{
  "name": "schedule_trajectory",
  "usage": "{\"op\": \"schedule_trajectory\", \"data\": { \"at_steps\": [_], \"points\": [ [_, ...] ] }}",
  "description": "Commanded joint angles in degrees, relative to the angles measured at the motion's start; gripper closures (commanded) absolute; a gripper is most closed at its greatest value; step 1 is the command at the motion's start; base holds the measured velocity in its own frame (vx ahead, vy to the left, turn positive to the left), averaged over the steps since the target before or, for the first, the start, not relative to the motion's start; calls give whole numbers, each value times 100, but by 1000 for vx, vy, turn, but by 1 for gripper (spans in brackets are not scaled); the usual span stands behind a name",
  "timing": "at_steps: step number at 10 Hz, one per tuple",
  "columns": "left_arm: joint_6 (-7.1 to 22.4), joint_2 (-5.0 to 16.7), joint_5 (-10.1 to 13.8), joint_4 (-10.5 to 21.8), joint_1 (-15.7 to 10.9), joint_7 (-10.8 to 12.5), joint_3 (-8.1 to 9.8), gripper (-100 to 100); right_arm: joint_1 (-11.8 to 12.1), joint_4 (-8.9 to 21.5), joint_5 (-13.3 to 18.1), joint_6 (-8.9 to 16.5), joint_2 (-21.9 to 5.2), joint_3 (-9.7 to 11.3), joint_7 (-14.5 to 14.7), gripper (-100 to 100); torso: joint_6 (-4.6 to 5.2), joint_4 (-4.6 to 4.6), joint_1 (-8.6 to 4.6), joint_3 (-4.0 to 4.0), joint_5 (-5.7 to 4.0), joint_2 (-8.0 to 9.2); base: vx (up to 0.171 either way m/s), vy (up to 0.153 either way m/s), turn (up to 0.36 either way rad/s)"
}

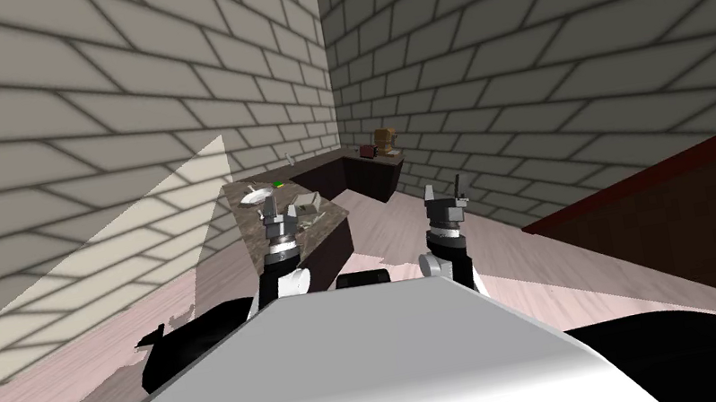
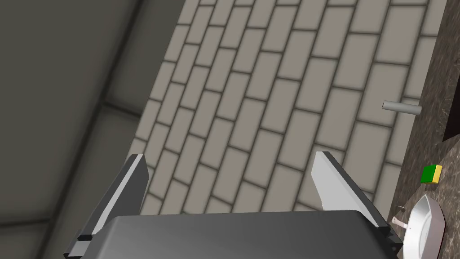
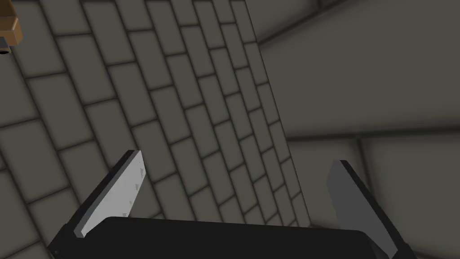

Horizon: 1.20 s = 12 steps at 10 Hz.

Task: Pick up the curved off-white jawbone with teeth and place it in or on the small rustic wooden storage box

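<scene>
Partly hidden behind the left tool, pale off-white pieces left of centre may be the jawbone, though they are too small to tell. The brown coffee machine sits above centre, far off in the corner. Both the left and the right tool stand wide open and empty. The dark mottled surface also carries a white dish and a green sponge, with grey brick walls behind and a pale plank floor below.

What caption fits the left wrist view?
Open left gripper facing a brick wall, beside a counter with a green-and-yellow sponge and white dish.
</scene>
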Motion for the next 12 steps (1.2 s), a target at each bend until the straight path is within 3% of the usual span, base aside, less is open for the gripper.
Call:
{"op": "schedule_trajectory", "data": {
  "at_steps": [1,5,10,11,12],
  "points": [
    [69,198,72,27,4,22,60,-100,0,0,0,0,0,0,0,0,0,0,0,0,0,0,6,-25,-47],
    [453,872,483,172,53,142,403,-100,0,0,0,0,1,1,0,0,1,-3,-24,-8,-5,-13,33,-66,-89],
    [1246,1785,1334,433,209,371,1124,-100,1,0,0,0,1,1,0,0,1,-7,-47,-17,-11,-29,66,-125,-164],
    [1246,1860,1353,433,209,371,1124,-100,0,0,0,0,1,1,0,0,1,-6,-51,-16,-12,-28,44,-100,-42],
    [1434,2074,1560,488,250,426,1295,-100,1,-1,0,0,1,1,0,0,-1,-4,-40,-11,-10,-17,39,-96,-122]
  ]
}}
